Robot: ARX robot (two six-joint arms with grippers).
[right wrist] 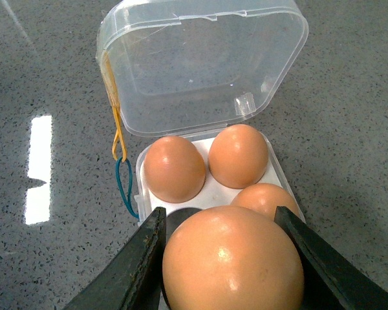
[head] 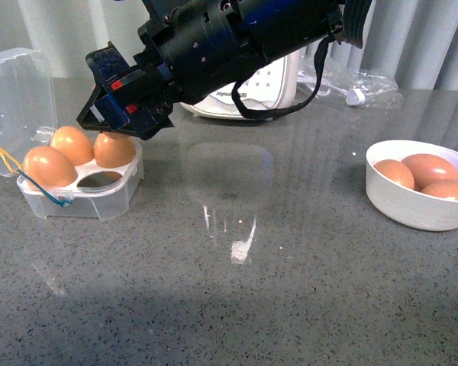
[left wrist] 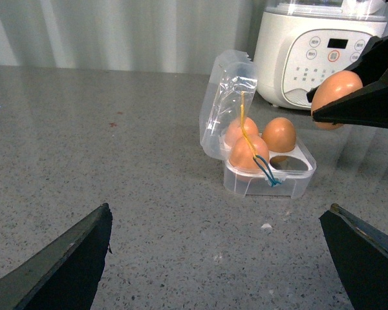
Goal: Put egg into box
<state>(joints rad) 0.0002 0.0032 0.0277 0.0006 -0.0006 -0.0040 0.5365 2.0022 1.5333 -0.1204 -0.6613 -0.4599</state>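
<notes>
The right arm [head: 237, 38] reaches across the desk [head: 237, 305] toward 10 o'clock, where the box [head: 84, 200] sits with its clear lid [head: 15, 99] standing open. The right jaws are clamped on the egg [right wrist: 233, 265], one dark finger against each flank, and hold it in the air close above the box without touching it. Three other eggs [right wrist: 174, 168] sit in the box's cells. The fourth cell [head: 99, 179], at the front on the side nearer the middle of the desk, is bare. Yellow and blue bands [right wrist: 119, 161] dangle from the lid's edge down past the tray. The left jaws are spread wide with nothing between them, low over bare desk and well apart from the box. Over at 3 o'clock a white bowl [head: 412, 210] holds more brown eggs [head: 431, 169]. At 12 o'clock, behind the arm, stands a white cooker [left wrist: 310, 58] with a button panel.
</notes>
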